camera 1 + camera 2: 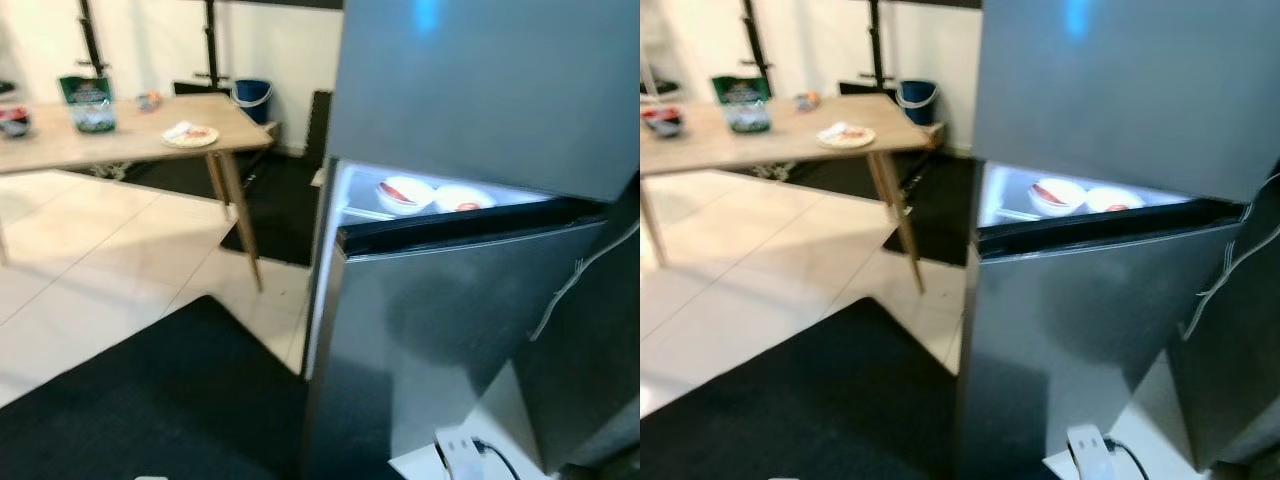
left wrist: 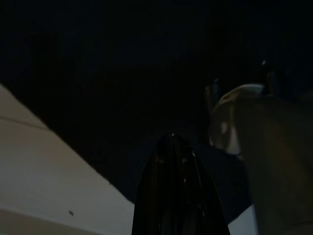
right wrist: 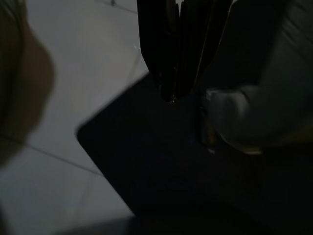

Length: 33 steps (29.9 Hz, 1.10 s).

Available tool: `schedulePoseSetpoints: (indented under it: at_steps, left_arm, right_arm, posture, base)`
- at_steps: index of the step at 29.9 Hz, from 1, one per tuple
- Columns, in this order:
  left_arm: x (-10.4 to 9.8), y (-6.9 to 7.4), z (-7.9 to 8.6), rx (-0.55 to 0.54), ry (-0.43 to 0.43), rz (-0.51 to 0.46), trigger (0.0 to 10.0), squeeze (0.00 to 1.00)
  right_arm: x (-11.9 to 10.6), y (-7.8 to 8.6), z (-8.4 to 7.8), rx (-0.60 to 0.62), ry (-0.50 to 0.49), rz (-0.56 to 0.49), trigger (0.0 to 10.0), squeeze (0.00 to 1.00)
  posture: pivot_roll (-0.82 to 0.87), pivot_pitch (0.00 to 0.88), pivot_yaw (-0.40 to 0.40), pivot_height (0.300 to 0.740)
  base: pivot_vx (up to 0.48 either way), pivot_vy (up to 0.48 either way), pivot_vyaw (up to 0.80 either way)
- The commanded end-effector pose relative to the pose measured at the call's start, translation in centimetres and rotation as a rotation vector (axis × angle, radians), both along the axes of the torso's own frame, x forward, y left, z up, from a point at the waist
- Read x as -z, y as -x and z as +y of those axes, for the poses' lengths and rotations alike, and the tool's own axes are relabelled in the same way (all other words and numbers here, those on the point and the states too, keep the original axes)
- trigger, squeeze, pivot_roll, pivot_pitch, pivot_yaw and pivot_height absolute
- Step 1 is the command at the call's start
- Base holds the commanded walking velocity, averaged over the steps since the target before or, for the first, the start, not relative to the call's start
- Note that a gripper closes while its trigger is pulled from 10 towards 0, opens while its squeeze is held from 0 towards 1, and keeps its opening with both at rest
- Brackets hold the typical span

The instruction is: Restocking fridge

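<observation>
Table (image 1: 120,150) at left carries a green bag (image 1: 88,103) and a plate (image 1: 190,136), supplies apparently awaiting fetching; at right the fridge (image 1: 480,90) stands ajar, bowls (image 1: 403,194) inside, shelves mostly hidden; left gripper (image 2: 178,196) too dark to judge; right gripper (image 3: 178,54) clenched, carrying nothing.
</observation>
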<state>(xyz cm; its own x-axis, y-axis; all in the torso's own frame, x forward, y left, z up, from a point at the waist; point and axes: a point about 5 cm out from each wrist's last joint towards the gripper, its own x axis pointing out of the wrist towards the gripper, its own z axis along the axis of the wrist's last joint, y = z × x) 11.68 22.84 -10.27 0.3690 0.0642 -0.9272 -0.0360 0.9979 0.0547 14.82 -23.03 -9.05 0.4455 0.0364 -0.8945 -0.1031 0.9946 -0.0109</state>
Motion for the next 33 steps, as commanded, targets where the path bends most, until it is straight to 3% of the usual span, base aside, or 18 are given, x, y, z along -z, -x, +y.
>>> schedulePoseSetpoints:
  at_steps: [1,4,13,18,23,33]
  left_arm:
    - [0.0,-0.2,-0.2,-0.005,0.004,-0.009,10.0,0.0]
    - [-0.1,-0.7,-0.3,0.012,0.002,-0.02,10.0,0.0]
    - [-0.1,-0.9,-0.9,0.041,0.011,-0.024,10.0,0.0]
    - [0.0,-0.9,-1.3,0.058,0.019,-0.02,10.0,0.0]
    - [0.1,-0.8,-1.7,0.082,0.031,-0.014,10.0,0.0]
    - [0.2,-0.8,-2.2,0.103,0.039,-0.012,10.0,0.0]
  right_arm:
    - [-0.2,-0.6,0.3,0.001,0.005,-0.015,10.0,0.0]
    - [0.4,1.0,-0.3,0.03,0.033,0.032,10.0,0.0]
    - [0.6,2.1,-1.0,0.09,0.049,0.047,10.0,0.0]
    - [0.0,0.9,-1.7,0.167,0.042,-0.029,10.0,0.0]
    - [-1.4,-1.7,-2.3,0.264,-0.016,-0.161,10.0,0.0]
    - [-2.8,-4.1,-2.9,0.302,-0.039,-0.266,10.0,0.0]
  posture:
    - [-0.06,0.0,-0.06,0.74]
    - [-0.07,0.0,-0.055,0.74]
    - [-0.08,0.0,-0.052,0.74]
    - [-0.08,0.0,-0.051,0.74]
    - [-0.08,0.0,-0.049,0.74]
    - [-0.07,0.0,-0.052,0.74]
  base:
    - [0.48,0.0,0.0]
    - [0.48,0.0,0.0]
    - [0.135,0.0,0.0]
    - [0.0,0.0,0.0]
    - [0.0,0.0,0.0]
    - [0.0,0.0,0.0]
